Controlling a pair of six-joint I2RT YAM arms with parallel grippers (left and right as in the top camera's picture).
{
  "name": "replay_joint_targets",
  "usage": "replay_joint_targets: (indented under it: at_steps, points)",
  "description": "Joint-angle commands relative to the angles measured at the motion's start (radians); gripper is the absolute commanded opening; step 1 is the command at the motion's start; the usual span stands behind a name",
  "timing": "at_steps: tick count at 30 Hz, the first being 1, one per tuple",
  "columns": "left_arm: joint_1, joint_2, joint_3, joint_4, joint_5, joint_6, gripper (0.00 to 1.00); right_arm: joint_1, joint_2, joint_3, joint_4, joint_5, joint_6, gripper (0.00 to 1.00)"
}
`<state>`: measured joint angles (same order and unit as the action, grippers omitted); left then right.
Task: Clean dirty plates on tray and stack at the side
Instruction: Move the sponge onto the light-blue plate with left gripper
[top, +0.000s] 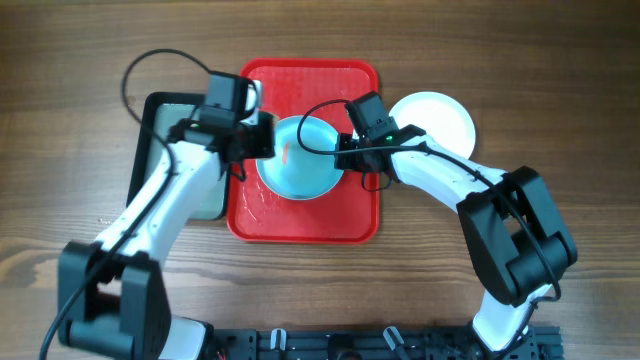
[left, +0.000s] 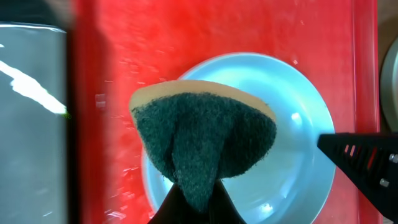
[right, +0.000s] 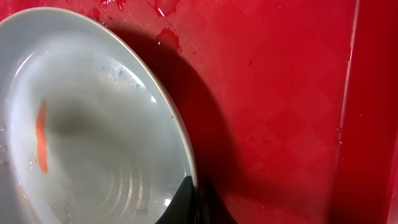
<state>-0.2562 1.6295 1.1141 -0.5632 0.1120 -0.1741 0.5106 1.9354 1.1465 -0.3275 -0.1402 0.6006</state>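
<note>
Sponge (left: 205, 137) in left hand (left: 193, 202) hangs over plate (left: 295, 168); right hand (right: 193, 202) pinches rim.

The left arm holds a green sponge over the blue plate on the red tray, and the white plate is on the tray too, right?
Not quite. The white plate is off the red tray, on the table beside it, as the overhead view shows. The rest holds: the left fingers hold a green sponge over the blue plate on the tray.

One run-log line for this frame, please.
left claw: shut on green-and-yellow sponge over pale turquoise round plate | right claw: shut on plate rim | red smear: present | red plastic tray: under plate | white round plate: beside tray
</note>
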Motion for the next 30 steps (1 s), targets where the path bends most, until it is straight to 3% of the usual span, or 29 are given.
replay_joint_targets:
  at_steps: [1, 30]
  points:
    - [-0.043, 0.068, 0.018, 0.027, 0.022, -0.013, 0.04, -0.003, -0.028, -0.009, 0.001, 0.018, -0.002, 0.04]
    - [-0.045, 0.235, 0.018, 0.156, 0.022, -0.01, 0.04, -0.003, -0.028, -0.01, -0.01, 0.014, 0.001, 0.04]
